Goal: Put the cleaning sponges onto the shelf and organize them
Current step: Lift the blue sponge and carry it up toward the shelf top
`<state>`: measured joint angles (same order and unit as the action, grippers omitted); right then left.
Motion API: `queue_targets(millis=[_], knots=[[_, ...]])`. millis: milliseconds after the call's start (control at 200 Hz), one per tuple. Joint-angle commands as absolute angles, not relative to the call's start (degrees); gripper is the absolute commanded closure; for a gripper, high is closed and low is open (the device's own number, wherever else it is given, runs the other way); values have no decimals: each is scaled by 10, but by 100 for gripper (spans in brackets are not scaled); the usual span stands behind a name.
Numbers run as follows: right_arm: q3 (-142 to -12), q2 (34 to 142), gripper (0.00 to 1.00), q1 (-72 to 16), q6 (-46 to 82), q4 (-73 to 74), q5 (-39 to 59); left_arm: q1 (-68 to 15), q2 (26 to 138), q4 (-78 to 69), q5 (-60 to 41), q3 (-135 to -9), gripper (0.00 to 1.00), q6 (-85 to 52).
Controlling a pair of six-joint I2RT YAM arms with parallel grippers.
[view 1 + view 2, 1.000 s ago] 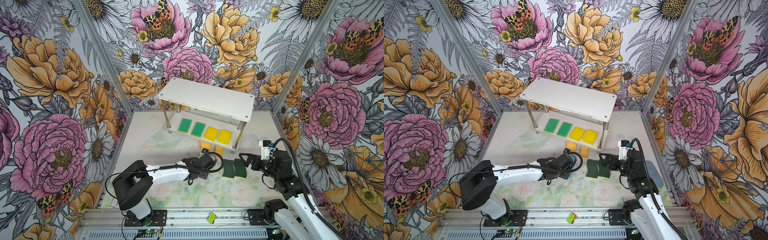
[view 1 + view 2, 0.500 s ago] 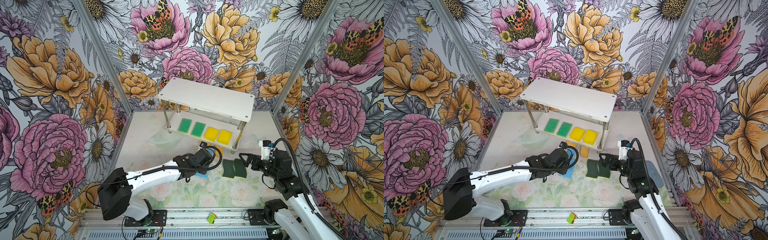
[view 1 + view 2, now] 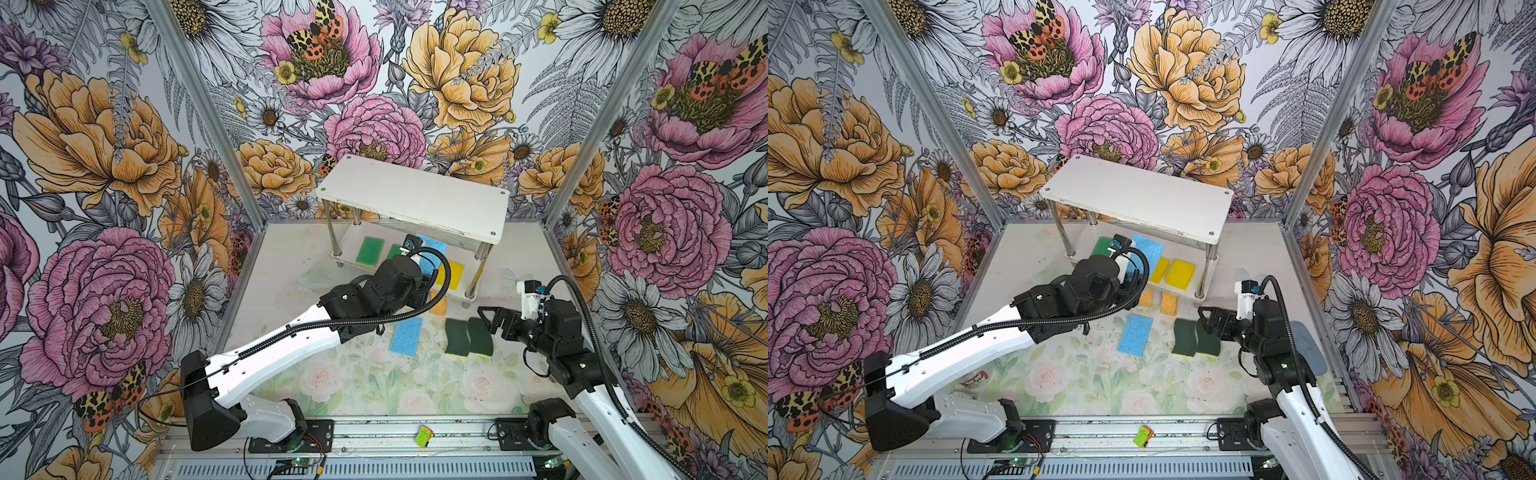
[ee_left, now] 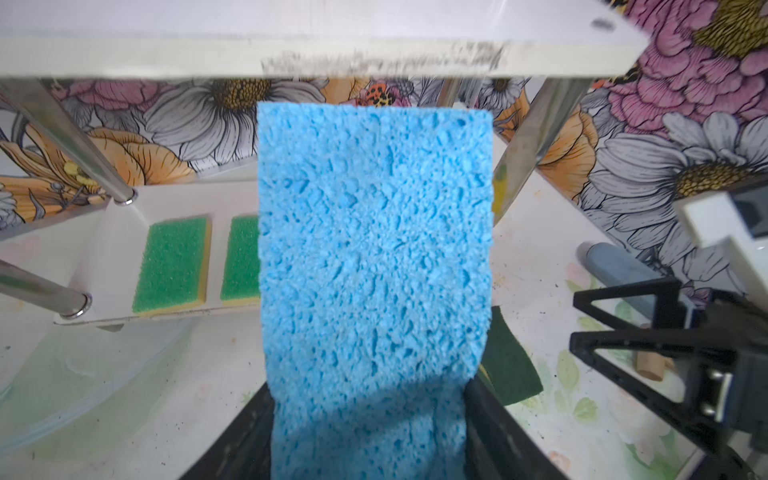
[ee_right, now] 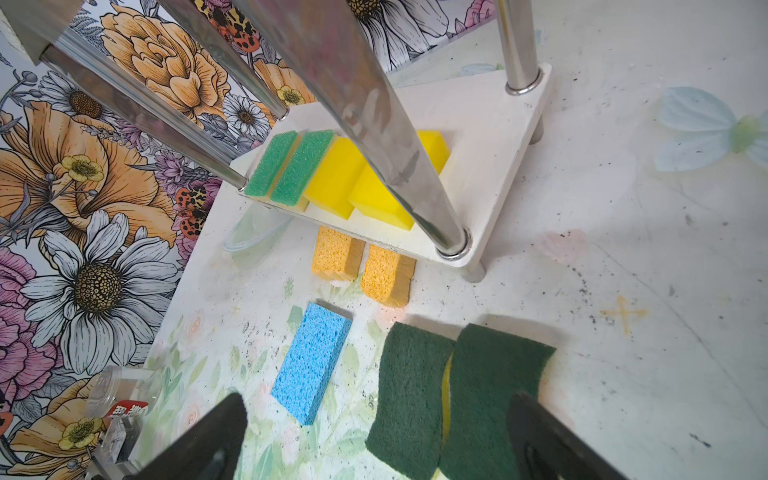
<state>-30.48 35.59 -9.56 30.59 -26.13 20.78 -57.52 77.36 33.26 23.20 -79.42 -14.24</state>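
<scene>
My left gripper (image 4: 368,432) is shut on a light blue sponge (image 4: 374,249), holding it up in front of the white shelf (image 3: 415,199), between its two boards. In both top views that sponge (image 3: 1148,253) sits over the lower board. Two green-topped sponges (image 4: 172,266) and two yellow sponges (image 5: 336,174) lie on that board. On the table are two orange sponges (image 5: 336,253), a second blue sponge (image 5: 311,365) and two dark-green wavy sponges (image 5: 457,395). My right gripper (image 5: 380,440) hangs open just above the wavy pair.
A clear plastic lid (image 3: 316,276) lies left of the shelf. A small jar (image 5: 120,390) stands at the table's left side. A blue-grey mallet (image 4: 615,266) lies to the right, beyond my right arm. A small green toy (image 3: 424,436) rests on the front rail.
My left arm has lifted one blue sponge off the table and carried it back toward the shelf's lower board. The right arm has not moved.
</scene>
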Motion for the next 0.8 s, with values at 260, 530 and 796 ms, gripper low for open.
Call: queue_targets(millis=[260, 530, 796], knots=[[-306, 351, 0, -98, 292, -258, 206, -571, 807, 340, 242, -935, 36, -63], [-304, 356, 0, -99, 291, -258, 211, -548, 896, 339, 222, -1072, 36, -30], [-305, 352, 0, -99, 296, -262, 208, -514, 1008, 345, 141, -1213, 34, -26]])
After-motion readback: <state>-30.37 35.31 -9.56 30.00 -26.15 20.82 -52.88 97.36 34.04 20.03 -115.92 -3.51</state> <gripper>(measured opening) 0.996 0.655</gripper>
